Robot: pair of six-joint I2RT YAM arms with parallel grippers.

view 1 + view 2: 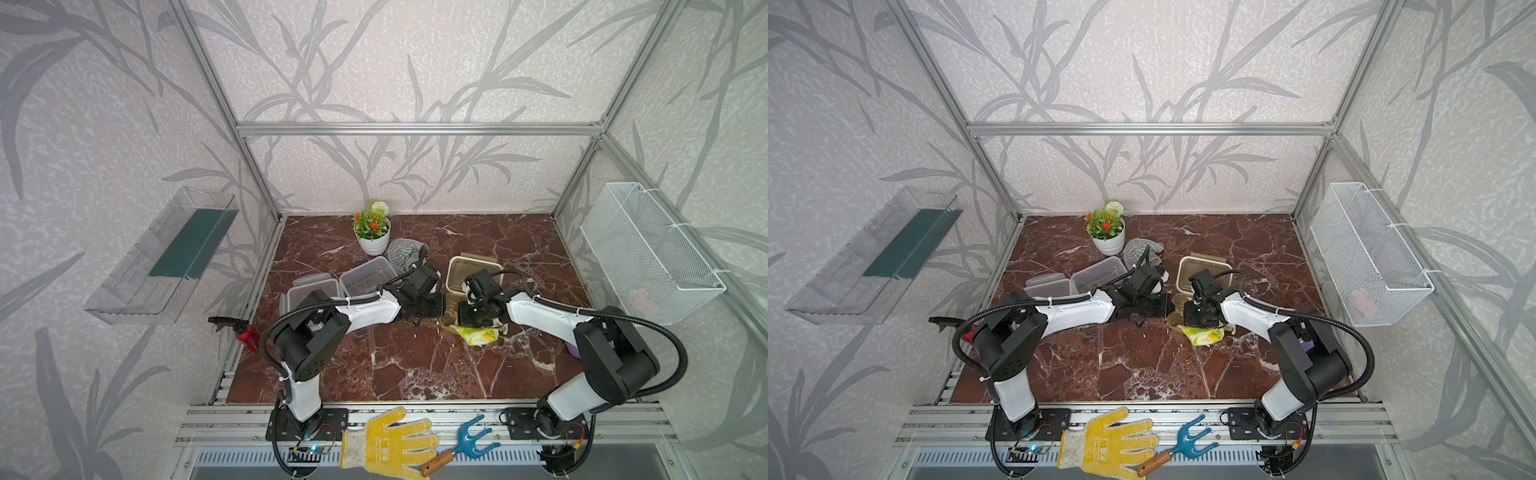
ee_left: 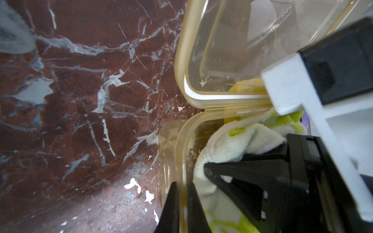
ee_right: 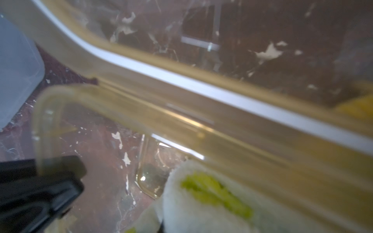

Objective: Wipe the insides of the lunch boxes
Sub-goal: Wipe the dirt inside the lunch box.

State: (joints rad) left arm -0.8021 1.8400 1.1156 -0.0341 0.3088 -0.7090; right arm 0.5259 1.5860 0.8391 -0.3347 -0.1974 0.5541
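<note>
Nearest my top camera, a yellow work glove [image 1: 388, 442] and a small blue hand rake [image 1: 465, 444] lie on the metal rail at the bottom edge of the frame. My left gripper [image 2: 182, 203] is pinched shut on the thin wall of the amber lunch box [image 2: 171, 145]; in the left wrist view its two black fingers [image 2: 171, 209] stand either side of that rim. My right gripper [image 1: 471, 319] is closed on a white and green cloth [image 2: 228, 141], which is bunched inside the same box and spills over its near edge in both top views. The amber box sits right of centre on the marble table [image 1: 395, 365], its hinged lid [image 1: 471, 272] lying open behind it, the plastic translucent and speckled with pale flecks. The clear grey lunch box [image 1: 368, 276] lies left of centre, tilted, beside its lid [image 1: 311, 291]. Both arms reach in low from the bottom corners, forearms nearly level, wrists meeting at the amber box. A flower pot [image 1: 372, 237] stands at the upper middle, with a grey rag [image 1: 405, 253] just to its right.
</note>
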